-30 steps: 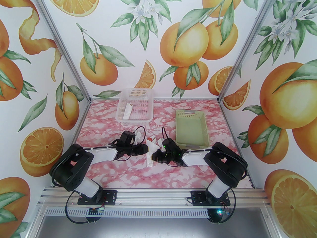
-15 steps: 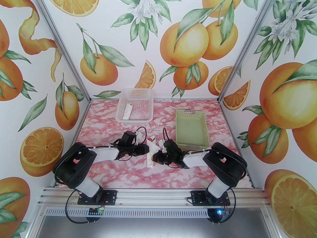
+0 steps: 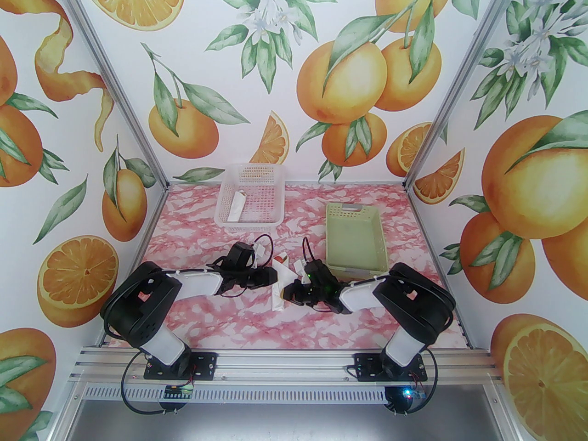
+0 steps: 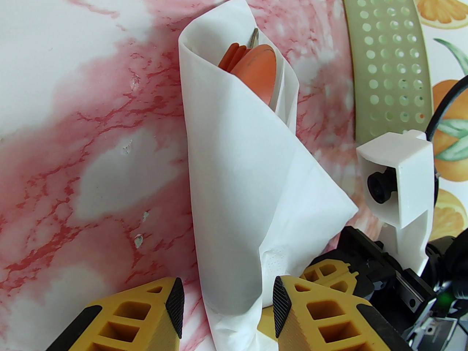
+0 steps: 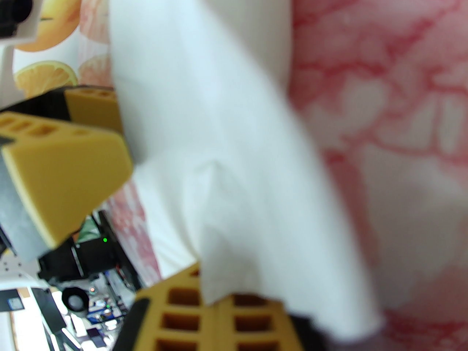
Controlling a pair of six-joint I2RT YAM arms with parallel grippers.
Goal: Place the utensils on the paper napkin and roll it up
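The paper napkin (image 4: pixel 234 181) lies on the pink marbled table as a white cone-like roll (image 3: pixel 279 287). The utensils stick out of its far, open end: a red-orange spoon bowl (image 4: pixel 257 70), orange fork prongs (image 4: pixel 230 55) and a grey knife tip (image 4: pixel 254 37). My left gripper (image 4: pixel 226 305) is open and straddles the roll's narrow near end, with a small gap on each side. My right gripper (image 5: pixel 215 302) is shut on the napkin's loose corner flap (image 5: pixel 219 123), from the right of the roll (image 3: pixel 289 292).
A white mesh basket (image 3: pixel 257 172) at the back holds a slim white paper roll (image 3: pixel 236 207). A pale green perforated tray (image 3: pixel 381 241) stands right of the grippers, and its wall (image 4: pixel 387 49) is close beyond the roll.
Both arms have shifted a little toward the roll in the middle. The left jaws have narrowed slightly around it. The right gripper has kept its hold.
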